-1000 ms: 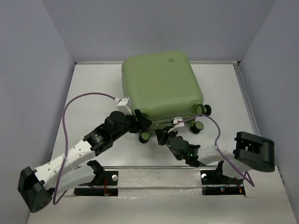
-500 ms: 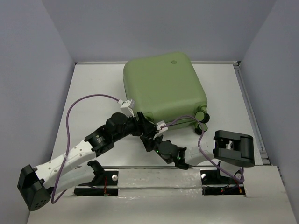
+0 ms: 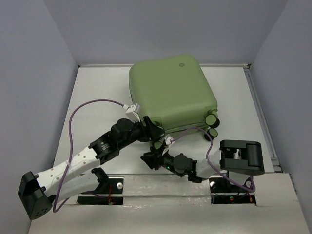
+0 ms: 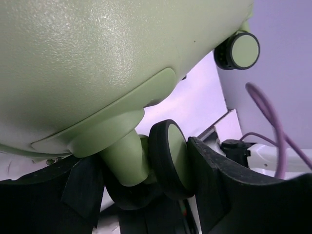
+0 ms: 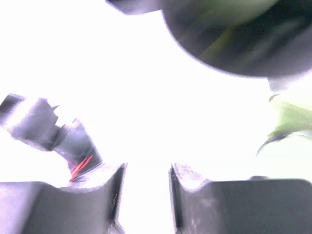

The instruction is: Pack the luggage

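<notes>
The luggage (image 3: 170, 92) is a pale green hard-shell suitcase lying closed and flat at the back middle of the table. Its shell fills the top of the left wrist view (image 4: 122, 48). My left gripper (image 3: 154, 134) is at its near-left corner, shut on a black-and-green caster wheel (image 4: 170, 156) and its green stem, which sit between the fingers (image 4: 214, 195). My right gripper (image 3: 148, 159) hovers just in front of that corner, near the table's front edge. Its fingers (image 5: 92, 204) stand slightly apart with nothing between them. The right wrist view is overexposed.
Two more caster wheels (image 3: 211, 119) stick out at the suitcase's near-right corner. Purple cables (image 3: 78, 114) loop from both wrists. The right arm's elbow block (image 3: 241, 157) lies by the right front edge. Grey walls enclose the white table (image 3: 92, 92).
My right gripper has drawn back from the suitcase's near edge, leftward and toward the front. The suitcase shifted slightly right a second ago. My left gripper stays on the wheel.
</notes>
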Robot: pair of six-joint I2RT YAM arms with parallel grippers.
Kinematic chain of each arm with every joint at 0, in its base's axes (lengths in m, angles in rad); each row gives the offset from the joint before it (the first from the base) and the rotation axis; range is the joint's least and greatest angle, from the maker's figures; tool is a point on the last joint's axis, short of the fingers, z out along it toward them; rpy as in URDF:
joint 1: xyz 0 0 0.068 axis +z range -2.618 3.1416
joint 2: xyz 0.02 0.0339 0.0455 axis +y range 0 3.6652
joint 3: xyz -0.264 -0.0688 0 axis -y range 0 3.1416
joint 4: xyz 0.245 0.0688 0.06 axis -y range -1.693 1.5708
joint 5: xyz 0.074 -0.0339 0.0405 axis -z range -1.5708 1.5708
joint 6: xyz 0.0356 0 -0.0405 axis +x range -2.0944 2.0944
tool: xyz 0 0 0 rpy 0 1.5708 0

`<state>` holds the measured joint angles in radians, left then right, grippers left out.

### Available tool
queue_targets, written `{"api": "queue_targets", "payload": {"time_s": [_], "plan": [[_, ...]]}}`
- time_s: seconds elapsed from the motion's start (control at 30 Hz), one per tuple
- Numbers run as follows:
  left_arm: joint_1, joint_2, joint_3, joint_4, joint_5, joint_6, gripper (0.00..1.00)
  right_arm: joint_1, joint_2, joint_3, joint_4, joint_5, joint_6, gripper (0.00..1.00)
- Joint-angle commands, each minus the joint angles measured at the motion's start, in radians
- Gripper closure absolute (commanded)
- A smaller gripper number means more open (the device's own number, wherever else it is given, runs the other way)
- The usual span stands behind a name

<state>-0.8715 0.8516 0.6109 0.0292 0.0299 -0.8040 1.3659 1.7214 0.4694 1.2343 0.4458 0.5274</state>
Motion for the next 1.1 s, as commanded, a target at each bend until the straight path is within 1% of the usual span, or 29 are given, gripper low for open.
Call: {"api": "queue_targets", "payload": {"time_s": [0.0,0.03,0.07,0.1,0.13,0.2,0.23,0.27,0.3,0.33,0.37,0.43,0.5,0.53,0.57,0.77,0.87,1.0,1.07], "plan": [[-0.027,-0.045,0.053,0.486,0.056,-0.037,0.92,0.108,-0.161,-0.102,0.008,-0.090,0.051,0.45],[-0.026,-0.048,0.046,0.486,0.054,-0.040,0.90,0.108,-0.207,-0.115,-0.045,-0.069,0.055,0.37],[-0.027,-0.051,0.030,0.488,0.050,-0.041,0.81,0.108,-0.305,-0.123,-0.182,-0.043,0.071,0.28],[-0.027,-0.057,0.021,0.486,0.048,-0.041,0.74,0.108,-0.350,-0.132,-0.238,-0.007,0.071,0.25],[-0.026,-0.063,0.013,0.486,0.047,-0.049,0.56,0.108,-0.391,-0.141,-0.269,0.004,0.065,0.22],[-0.027,-0.077,-0.013,0.486,0.025,-0.055,0.38,0.108,-0.475,-0.146,-0.419,0.036,0.059,0.17],[-0.026,-0.092,-0.019,0.485,0.021,-0.057,0.32,0.108,-0.550,-0.118,-0.487,0.075,0.054,0.15],[-0.026,-0.098,-0.028,0.474,0.007,-0.058,0.23,0.108,-0.581,-0.095,-0.644,0.105,0.048,0.10],[-0.026,-0.108,-0.030,0.469,0.002,-0.058,0.20,0.108,-0.630,-0.069,-0.709,0.169,0.046,0.08],[-0.026,-0.111,-0.033,0.462,0.001,-0.058,0.15,0.108,-0.649,-0.025,-0.755,0.192,0.042,0.06],[-0.027,-0.117,-0.036,0.456,-0.004,-0.058,0.13,0.099,-0.661,-0.003,-0.835,0.220,0.034,0.03],[-0.026,-0.120,-0.037,0.442,-0.008,-0.063,0.08,0.082,-0.683,0.031,-0.887,0.279,0.033,0.00],[-0.026,-0.123,-0.039,0.429,-0.008,-0.064,0.03,0.035,-0.695,0.067,-0.915,0.275,0.031,0.00],[-0.026,-0.121,-0.040,0.428,-0.007,-0.072,0.01,0.016,-0.694,0.078,-0.915,0.248,0.028,0.00],[-0.026,-0.120,-0.040,0.426,-0.004,-0.073,0.01,-0.011,-0.677,0.103,-0.914,0.229,0.008,0.00],[-0.026,-0.120,-0.051,0.423,-0.001,-0.093,0.01,-0.057,-0.574,0.212,-0.846,0.172,-0.116,0.01],[-0.026,-0.137,-0.063,0.417,-0.013,-0.100,0.01,-0.094,-0.517,0.255,-0.809,0.143,-0.148,0.04],[-0.026,-0.160,-0.068,0.397,-0.019,-0.097,0.01,-0.117,-0.459,0.279,-0.750,0.133,-0.170,0.15],[-0.026,-0.164,-0.068,0.388,-0.019,-0.095,0.01,-0.126,-0.428,0.290,-0.739,0.152,-0.178,0.15]]}}
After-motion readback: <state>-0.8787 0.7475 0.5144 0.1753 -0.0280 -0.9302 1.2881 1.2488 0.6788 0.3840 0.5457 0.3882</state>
